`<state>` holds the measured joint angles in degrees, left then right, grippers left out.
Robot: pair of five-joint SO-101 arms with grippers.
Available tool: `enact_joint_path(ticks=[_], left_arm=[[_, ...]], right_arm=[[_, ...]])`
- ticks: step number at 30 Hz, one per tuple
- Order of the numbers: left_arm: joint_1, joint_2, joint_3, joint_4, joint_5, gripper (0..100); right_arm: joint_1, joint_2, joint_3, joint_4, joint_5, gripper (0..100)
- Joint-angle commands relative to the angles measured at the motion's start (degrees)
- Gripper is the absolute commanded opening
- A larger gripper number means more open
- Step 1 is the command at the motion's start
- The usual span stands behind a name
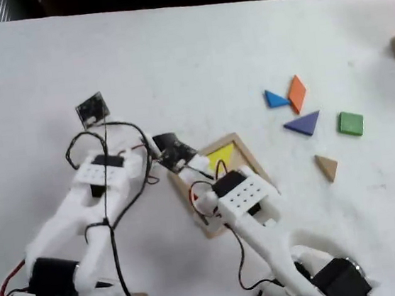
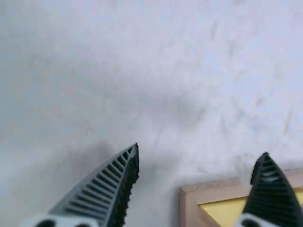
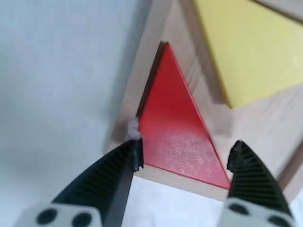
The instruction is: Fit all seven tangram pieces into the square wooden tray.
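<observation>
At centre-left the left gripper (image 2: 200,151) hung open over a corner of the wooden tray (image 1: 238,139), which held a yellow triangle (image 1: 221,156) and a red triangle (image 3: 177,123). The right gripper (image 3: 187,149) gaped astride the red triangle. Loose at right lay a blue triangle (image 1: 275,99), orange parallelogram (image 1: 296,94), purple triangle (image 1: 303,123), green square (image 1: 350,123) and tan triangle (image 1: 327,167).

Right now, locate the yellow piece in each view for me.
High view: yellow piece lies in the tray.
Left wrist view: yellow piece sits inside a corner of the tray.
Right wrist view: yellow piece lies near the red triangle.
Shared landmark: the wooden rim of the tray.
</observation>
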<state>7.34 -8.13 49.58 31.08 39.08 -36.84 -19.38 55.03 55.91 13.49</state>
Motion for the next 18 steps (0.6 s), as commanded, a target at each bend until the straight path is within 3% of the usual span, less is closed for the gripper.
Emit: enact_joint_path(ticks=[1,4,11,18], left_arm=[[-0.7,0.1,-3.1,0.1,0.4,37],[-0.7,0.1,-3.1,0.1,0.4,37],[-0.7,0.1,-3.0,0.1,0.4,37],[-0.7,0.1,-3.0,0.1,0.4,37]], right_arm=[[-0.3,0.5,-1.1,-0.6,0.3,29.1],[0.9,0.6,-0.9,-0.6,4.1,29.1],[15.3,0.6,-1.3,-2.8,10.5,29.1],[13.5,0.0,-1.5,-2.6,10.4,29.3]])
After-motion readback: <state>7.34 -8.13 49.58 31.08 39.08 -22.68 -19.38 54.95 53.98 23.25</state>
